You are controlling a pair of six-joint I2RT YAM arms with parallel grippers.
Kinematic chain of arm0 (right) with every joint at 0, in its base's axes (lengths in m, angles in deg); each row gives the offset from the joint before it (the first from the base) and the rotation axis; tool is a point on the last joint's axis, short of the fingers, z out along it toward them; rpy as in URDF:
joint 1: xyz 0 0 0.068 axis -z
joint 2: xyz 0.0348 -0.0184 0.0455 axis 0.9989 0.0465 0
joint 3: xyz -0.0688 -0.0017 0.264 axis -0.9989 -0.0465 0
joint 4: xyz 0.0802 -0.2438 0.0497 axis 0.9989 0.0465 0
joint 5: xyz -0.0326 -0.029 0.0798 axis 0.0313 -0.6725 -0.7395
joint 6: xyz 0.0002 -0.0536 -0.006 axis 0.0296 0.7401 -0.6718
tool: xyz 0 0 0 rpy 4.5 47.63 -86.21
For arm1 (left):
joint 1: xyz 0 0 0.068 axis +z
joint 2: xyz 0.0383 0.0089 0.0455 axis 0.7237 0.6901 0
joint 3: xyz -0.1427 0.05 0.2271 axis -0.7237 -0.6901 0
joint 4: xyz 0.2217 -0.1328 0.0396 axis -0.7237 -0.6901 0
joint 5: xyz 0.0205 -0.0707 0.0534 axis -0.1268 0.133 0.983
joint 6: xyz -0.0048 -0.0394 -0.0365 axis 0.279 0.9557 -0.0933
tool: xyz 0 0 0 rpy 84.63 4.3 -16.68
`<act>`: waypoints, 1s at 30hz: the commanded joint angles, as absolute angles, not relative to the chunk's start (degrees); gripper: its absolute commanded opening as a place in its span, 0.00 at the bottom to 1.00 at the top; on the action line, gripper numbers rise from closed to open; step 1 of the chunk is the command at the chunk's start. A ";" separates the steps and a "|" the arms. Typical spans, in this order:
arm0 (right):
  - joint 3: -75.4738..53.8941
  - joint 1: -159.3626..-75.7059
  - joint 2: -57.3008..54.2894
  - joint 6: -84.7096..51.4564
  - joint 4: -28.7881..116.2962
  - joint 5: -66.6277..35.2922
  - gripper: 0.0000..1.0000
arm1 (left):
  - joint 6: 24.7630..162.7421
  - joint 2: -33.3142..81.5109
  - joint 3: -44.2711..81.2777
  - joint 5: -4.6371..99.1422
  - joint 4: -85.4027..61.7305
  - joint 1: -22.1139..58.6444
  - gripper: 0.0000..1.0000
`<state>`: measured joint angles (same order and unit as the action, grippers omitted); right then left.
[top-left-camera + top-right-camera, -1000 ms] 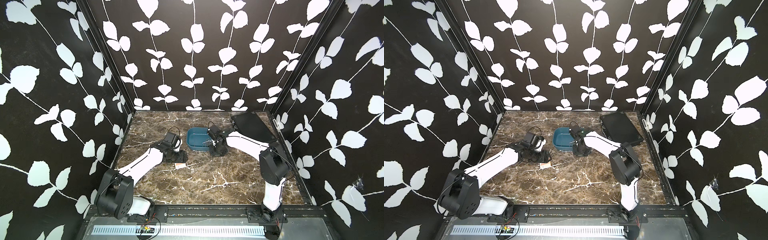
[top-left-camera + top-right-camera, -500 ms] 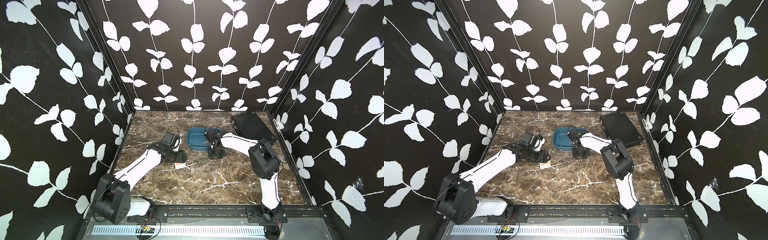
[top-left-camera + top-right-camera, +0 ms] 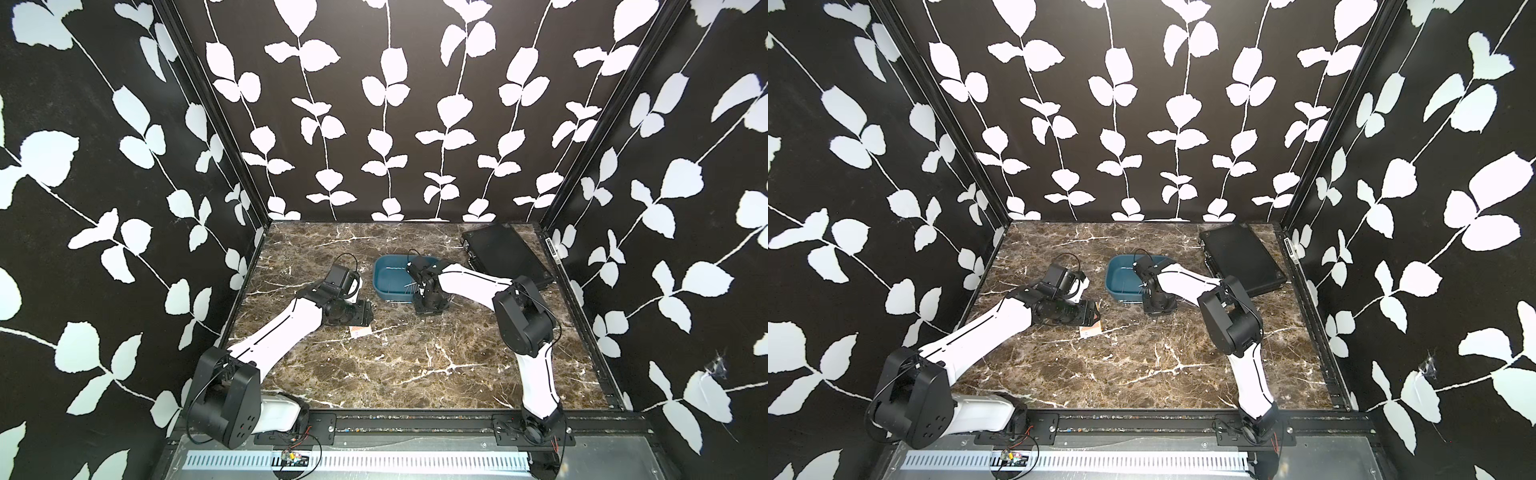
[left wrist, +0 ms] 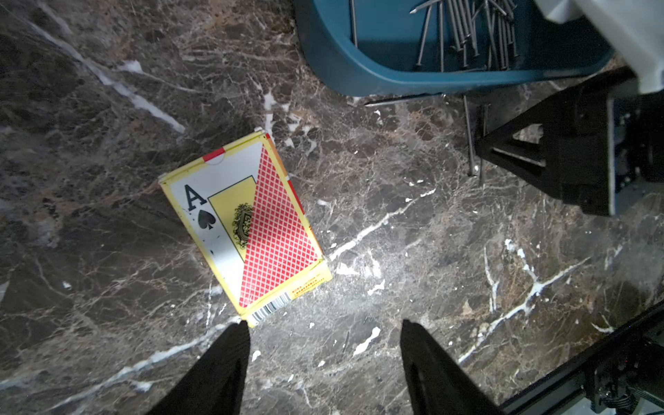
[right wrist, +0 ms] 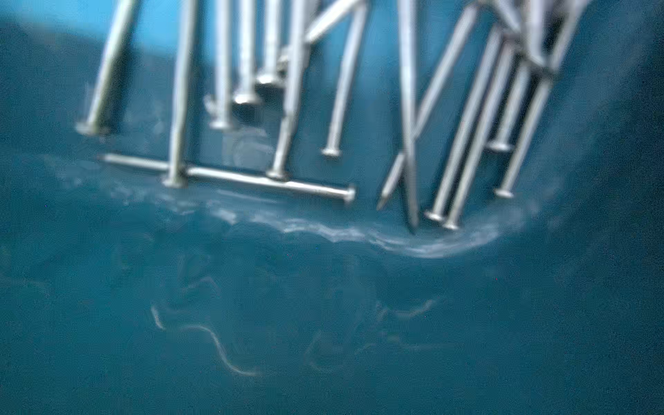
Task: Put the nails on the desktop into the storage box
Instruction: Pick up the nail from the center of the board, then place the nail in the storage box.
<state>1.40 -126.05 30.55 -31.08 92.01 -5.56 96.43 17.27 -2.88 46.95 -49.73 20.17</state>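
Right elbow (image 3: 521, 316) has swung in toward the tub (image 3: 386, 291) since a second ago. The right claw (image 3: 430, 308) stays low at the tub's robot-side corner, and I cannot tell how its jaws stand. Left claw (image 4: 323, 327) has not moved and is spread apart beside the card box (image 4: 248, 222), robot-side of the tub. Most nails (image 4: 478, 32) are heaped in the tub. A few loose nails (image 4: 469, 136) lie on the counter (image 4: 395, 222), just outside its wall.

You were working in a robotics lab test cell. Flat walls (image 3: 415, 174) papered in a black-and-white leaf print stood on three sides, framed by black metal posts (image 3: 216, 124), and boxed in a marble-patterned surface (image 3: 374, 365). A left arm (image 3: 274, 336) and a right arm (image 3: 536, 374) were bolted to a black rail (image 3: 415, 419) along its front edge. Beside it ran a slotted cable duct (image 3: 395, 459) and loose wiring (image 3: 305, 451).
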 commanded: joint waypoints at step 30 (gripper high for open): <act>9.66 -121.44 16.03 -32.92 93.45 -18.48 0.00 | 99.00 13.62 -5.64 47.65 -47.58 20.44 0.69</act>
